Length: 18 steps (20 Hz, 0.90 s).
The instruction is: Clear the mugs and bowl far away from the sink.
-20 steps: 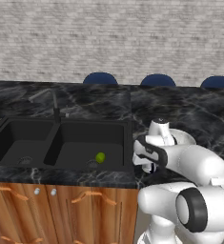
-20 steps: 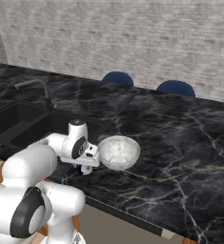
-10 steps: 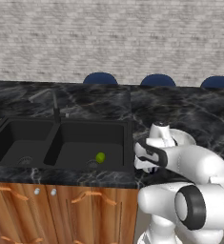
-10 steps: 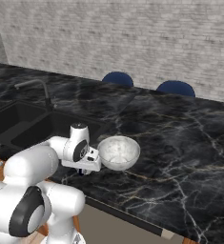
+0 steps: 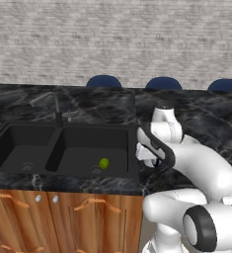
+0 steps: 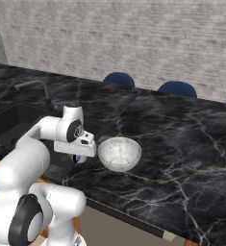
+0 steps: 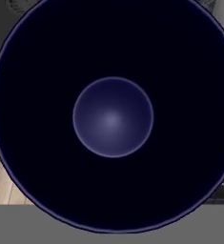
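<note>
A black marble counter with pale veins (image 6: 182, 158) runs below a grey brick wall (image 6: 133, 43), and the rounded blue backs of three chairs (image 6: 118, 79) rise behind its far edge. The white arm's two-finger gripper (image 6: 78, 157) points down at the counter's front edge, just right of the sink. Its fingers are tucked under the white hand, so how they stand cannot be read off directly; they appear pressed almost together, and whether they pinch anything cannot be told. In the left base view the same gripper (image 5: 148, 159) sits at the corner where the sink's right rim meets the counter.

The round, shallow white bowl with faint grey speckles (image 6: 119, 153) sits upright on the counter just to the gripper's right, its near rim right beside the hand. From the hand camera, a round dark mug interior with a paler blue-grey disc at its centre (image 7: 112, 116) lies directly ahead.

The black double-basin sink (image 5: 63, 153) lies to the gripper's left, with its thin dark arched faucet (image 5: 56, 106) at the back. A small green ball (image 5: 103, 163) rests in the right basin. Wooden cabinet doors (image 5: 63, 217) close the front beneath.
</note>
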### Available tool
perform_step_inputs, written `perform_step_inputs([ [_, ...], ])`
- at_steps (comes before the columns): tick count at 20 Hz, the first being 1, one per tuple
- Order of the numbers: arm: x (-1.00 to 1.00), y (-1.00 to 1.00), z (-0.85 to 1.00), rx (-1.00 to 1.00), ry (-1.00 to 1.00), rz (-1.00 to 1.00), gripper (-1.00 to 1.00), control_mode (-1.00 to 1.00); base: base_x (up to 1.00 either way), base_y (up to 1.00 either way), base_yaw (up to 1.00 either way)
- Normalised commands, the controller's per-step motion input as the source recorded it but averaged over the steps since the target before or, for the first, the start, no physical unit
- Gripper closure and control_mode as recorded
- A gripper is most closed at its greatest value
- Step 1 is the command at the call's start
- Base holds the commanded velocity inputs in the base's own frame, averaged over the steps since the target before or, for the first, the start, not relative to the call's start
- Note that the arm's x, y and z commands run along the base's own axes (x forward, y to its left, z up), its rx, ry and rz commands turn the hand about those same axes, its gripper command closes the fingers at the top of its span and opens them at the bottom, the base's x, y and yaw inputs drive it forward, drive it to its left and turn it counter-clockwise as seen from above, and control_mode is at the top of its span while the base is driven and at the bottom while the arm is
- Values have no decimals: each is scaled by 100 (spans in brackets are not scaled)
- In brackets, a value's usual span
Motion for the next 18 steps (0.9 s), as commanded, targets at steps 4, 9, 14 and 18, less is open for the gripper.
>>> perform_step_inputs([
  [4,-26,19,100,-4,6,0,100,-100,0,0,0],
  [9,-47,0,100,-3,0,0,100,-100,0,0,0],
  [14,-65,0,77,0,-16,0,100,-100,0,0,0],
  [18,-59,0,50,0,-35,0,100,-100,0,0,0],
])
